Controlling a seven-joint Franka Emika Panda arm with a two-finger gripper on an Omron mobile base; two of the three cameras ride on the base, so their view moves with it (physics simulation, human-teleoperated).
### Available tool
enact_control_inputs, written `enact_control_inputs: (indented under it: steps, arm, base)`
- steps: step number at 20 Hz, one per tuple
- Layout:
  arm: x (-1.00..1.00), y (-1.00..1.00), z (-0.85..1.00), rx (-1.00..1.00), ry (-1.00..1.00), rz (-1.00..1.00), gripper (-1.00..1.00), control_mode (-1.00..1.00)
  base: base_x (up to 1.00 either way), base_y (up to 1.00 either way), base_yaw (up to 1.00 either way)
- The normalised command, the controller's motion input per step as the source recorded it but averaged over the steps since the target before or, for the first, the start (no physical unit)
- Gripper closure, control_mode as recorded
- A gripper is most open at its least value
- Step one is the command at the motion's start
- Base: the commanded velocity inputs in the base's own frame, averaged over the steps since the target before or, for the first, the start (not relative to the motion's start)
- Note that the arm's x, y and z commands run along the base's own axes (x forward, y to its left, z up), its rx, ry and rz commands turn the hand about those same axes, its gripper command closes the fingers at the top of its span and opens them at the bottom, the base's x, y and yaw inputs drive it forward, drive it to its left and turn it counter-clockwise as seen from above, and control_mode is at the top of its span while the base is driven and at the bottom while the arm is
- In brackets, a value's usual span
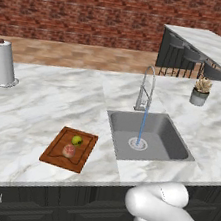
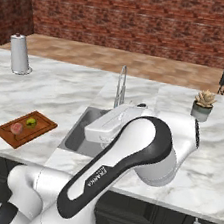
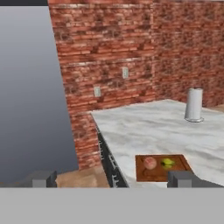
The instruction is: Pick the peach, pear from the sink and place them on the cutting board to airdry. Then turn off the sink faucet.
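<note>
The peach [image 1: 68,150] and the pear [image 1: 77,140] both lie on the cutting board [image 1: 55,154], which rests on the counter left of the sink [image 1: 173,142]. A thin blue stream of water runs from the faucet [image 1: 146,88] down to the drain. In the right base view the arm hides part of the sink, its hand hanging to the right of the basin and turned toward the cutting board [image 2: 5,133]. The hand view looks along the counter at the peach [image 3: 150,163] and pear [image 3: 167,163]. My gripper [image 3: 111,179] is open, fingertips far apart and holding nothing.
A white paper-towel roll [image 1: 2,63] stands at the far left of the marble counter. A small potted plant [image 1: 201,91] sits right of the sink. Bar stools [image 1: 192,57] and a second counter are beyond it, with a brick wall behind.
</note>
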Motion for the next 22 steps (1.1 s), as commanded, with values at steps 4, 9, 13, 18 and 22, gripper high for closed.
enact_control_inputs:
  steps: [4,9,13,18,22]
  arm:
    - [0.21,0.0,-0.13,0.01,-0.02,0.08,-1.0,-1.0]
    - [0.24,-0.01,-0.07,0.06,-0.01,0.01,-1.0,-1.0]
    - [0.24,0.0,-0.07,0.06,-0.02,-0.08,-1.0,-1.0]
    - [0.28,0.0,-0.03,0.03,-0.01,-0.13,-1.0,-1.0]
    - [0.24,0.0,0.0,0.0,0.0,-0.08,-1.0,-1.0]
  base:
    - [0.0,0.0,0.0]
    - [0.0,0.0,0.0]
    - [0.0,0.0,0.0]
    - [0.0,0.0,0.0]
    - [0.0,0.0,0.0]
